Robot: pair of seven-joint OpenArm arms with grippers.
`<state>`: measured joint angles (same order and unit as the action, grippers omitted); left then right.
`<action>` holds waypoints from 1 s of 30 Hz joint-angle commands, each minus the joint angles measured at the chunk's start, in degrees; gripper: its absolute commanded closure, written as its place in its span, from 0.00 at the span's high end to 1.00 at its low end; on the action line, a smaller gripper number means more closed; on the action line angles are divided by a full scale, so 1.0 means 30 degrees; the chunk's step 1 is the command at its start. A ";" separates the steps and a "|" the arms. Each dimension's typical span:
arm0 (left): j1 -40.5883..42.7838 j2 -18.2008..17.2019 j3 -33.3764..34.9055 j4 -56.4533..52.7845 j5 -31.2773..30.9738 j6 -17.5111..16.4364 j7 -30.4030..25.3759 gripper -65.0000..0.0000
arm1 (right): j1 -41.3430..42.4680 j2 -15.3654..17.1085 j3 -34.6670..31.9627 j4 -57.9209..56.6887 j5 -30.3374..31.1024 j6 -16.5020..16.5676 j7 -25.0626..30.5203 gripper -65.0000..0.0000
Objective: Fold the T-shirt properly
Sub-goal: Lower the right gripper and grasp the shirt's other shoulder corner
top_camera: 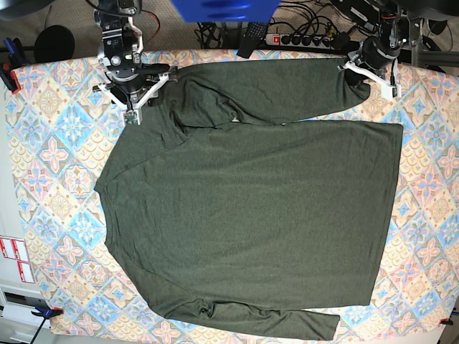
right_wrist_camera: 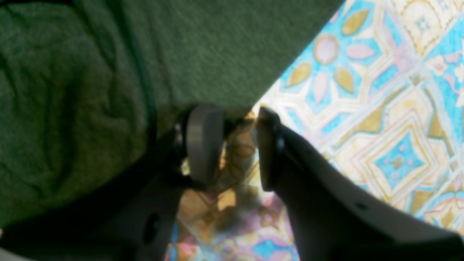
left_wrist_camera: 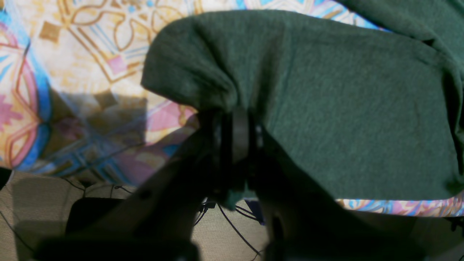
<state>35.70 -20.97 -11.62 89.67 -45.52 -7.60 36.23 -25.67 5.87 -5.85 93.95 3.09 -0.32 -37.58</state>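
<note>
The T-shirt (top_camera: pixel 251 208), a dark olive long-sleeved knit, lies spread flat over most of the patterned tablecloth (top_camera: pixel 57 179). In the base view its long axis runs side to side: the shoulders and neck point toward the left edge and the straight hem (top_camera: pixel 387 215) faces the right. One sleeve (top_camera: pixel 272 89) stretches along the far edge of the table, the other (top_camera: pixel 265 321) along the near edge.

The cloth looks soft, light and limp. It will probably sag and crease wherever it is lifted, and a single pinch will likely drag only the nearby fabric. Edges, cuffs and seams look like the surest places to take hold, ideally at two spaced points so that the panel stays taut.

The left gripper (left_wrist_camera: pixel 235 119) sits at the far sleeve's end, fingers closed tight on a bunched fold of the cuff (left_wrist_camera: pixel 188 72), which puckers above them. The right gripper (right_wrist_camera: pixel 239 145) hovers at the shoulder end of the same sleeve, just beside the fabric edge; its fingers (right_wrist_camera: pixel 203 141) stand apart with only tablecloth between them, gripping nothing.
</note>
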 commanded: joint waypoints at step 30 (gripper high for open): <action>0.0568 -0.1581 -0.0919 0.0074 0.0125 0.0143 0.0276 0.00 | 0.1597 0.0080 0.3868 -0.1325 0.4024 0.0032 0.0059 0.00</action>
<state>36.67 -24.67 -13.61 89.41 -45.06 -7.33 37.50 -21.12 5.89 5.74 89.17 15.09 -0.27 -37.08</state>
